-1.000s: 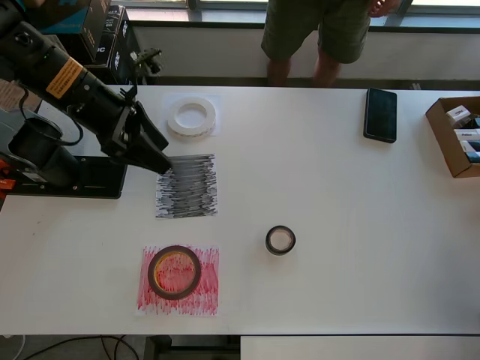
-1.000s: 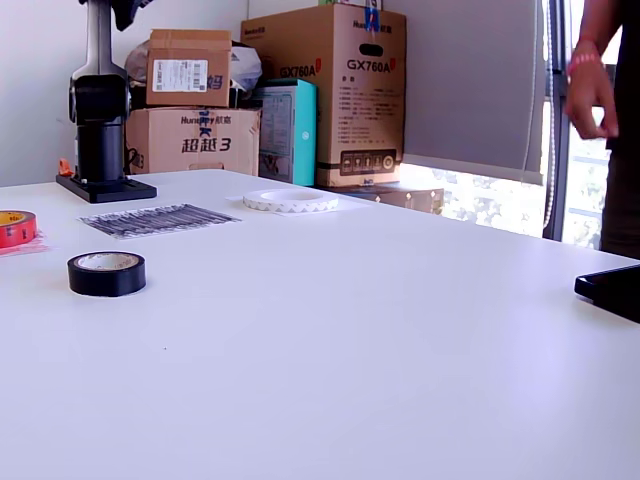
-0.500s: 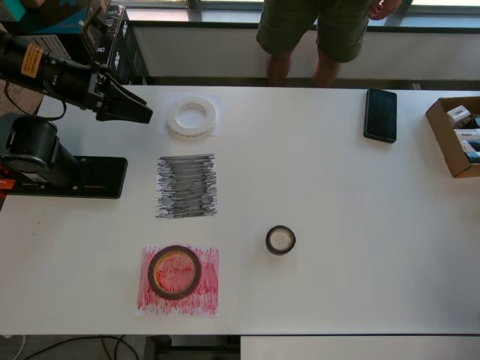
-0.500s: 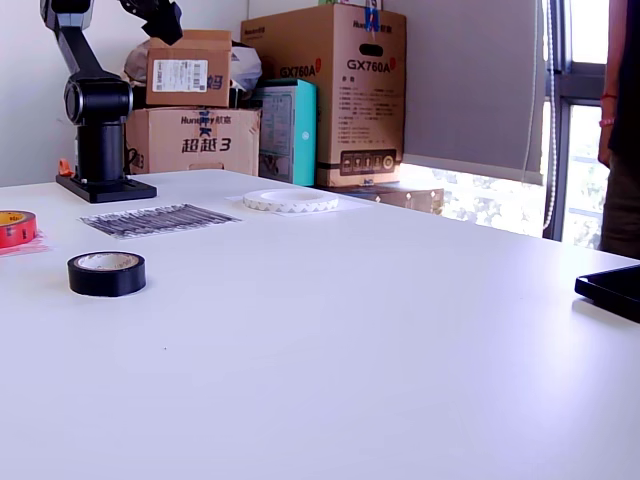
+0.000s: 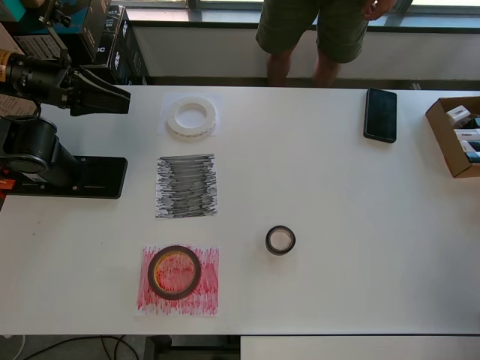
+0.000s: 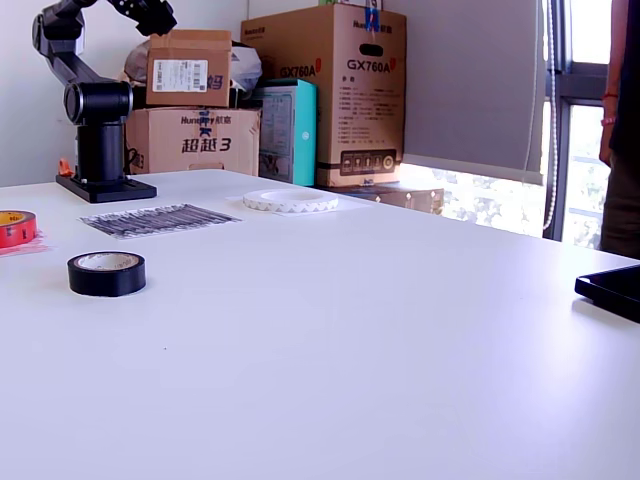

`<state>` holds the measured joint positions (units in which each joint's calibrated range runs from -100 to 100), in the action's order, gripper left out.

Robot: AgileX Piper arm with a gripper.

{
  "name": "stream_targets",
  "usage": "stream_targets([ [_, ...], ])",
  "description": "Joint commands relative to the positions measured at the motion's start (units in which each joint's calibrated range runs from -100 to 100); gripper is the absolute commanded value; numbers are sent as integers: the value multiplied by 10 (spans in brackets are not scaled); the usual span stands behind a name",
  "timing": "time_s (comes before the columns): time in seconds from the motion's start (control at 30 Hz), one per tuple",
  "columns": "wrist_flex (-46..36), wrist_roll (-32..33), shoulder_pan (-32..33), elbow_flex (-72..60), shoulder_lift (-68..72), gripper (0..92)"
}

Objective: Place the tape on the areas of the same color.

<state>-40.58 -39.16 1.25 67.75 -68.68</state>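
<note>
A: Three rolls — where's each lying?
B: Red roll [image 5: 174, 272] sitting on the red sheet [image 5: 178, 280] near the table's front edge; black roll [image 5: 280, 240] lying on bare table [image 5: 360, 225], beside the black sheet [image 5: 187, 186]; white ring [image 5: 191, 116] resting on the white sheet [image 5: 211, 129] at the far edge.
A: Gripper [image 5: 118, 103]?
B: Hanging empty over the far corner, fingers together.

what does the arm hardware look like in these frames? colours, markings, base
The arm is matte black with an orange label near the overhead view's left edge. The gripper is a dark tapered wedge. A rounded black joint housing sits on a flat black rectangular base plate on the white table.
</note>
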Motion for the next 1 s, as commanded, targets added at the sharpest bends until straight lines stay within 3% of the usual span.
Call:
stream_targets([
  [0.0,-14,1,-13,1,26,729],
  [0.37,-7,-1,-129,-93,382,729],
  [0.47,-7,-31,-141,-114,475,729],
  [0.6,-6,-60,-144,-135,575,725],
  [0.97,-6,-56,-123,-219,767,724],
])
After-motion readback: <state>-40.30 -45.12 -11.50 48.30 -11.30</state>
